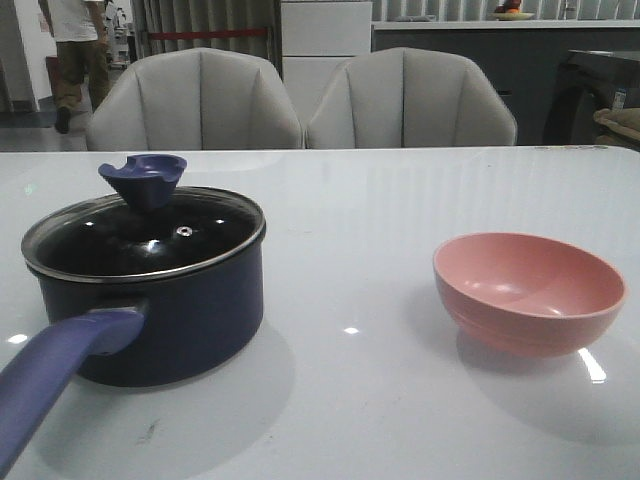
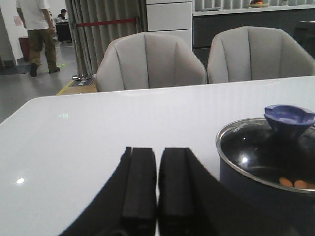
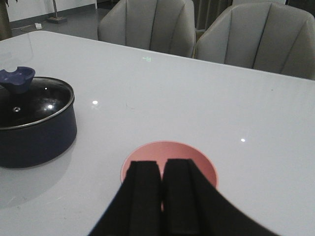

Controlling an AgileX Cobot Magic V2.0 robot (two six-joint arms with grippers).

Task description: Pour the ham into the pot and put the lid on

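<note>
The navy pot [image 1: 170,320] stands at the left of the white table, its purple-blue handle [image 1: 50,375] toward the front. The glass lid [image 1: 150,235] with the blue knob [image 1: 143,178] sits on it. Through the lid in the left wrist view, orange ham chunks [image 2: 293,183] lie inside the pot [image 2: 256,189]. The pink bowl [image 1: 528,290] stands empty at the right. My left gripper [image 2: 157,152] is shut and empty, beside the pot. My right gripper [image 3: 162,164] is shut and empty, drawn back in front of the bowl [image 3: 197,157]. Neither gripper shows in the front view.
Two grey chairs [image 1: 300,100] stand behind the table's far edge [image 1: 400,149]. A person [image 1: 78,50] walks in the far left background. The pot also shows in the right wrist view [image 3: 34,130], well away from the bowl.
</note>
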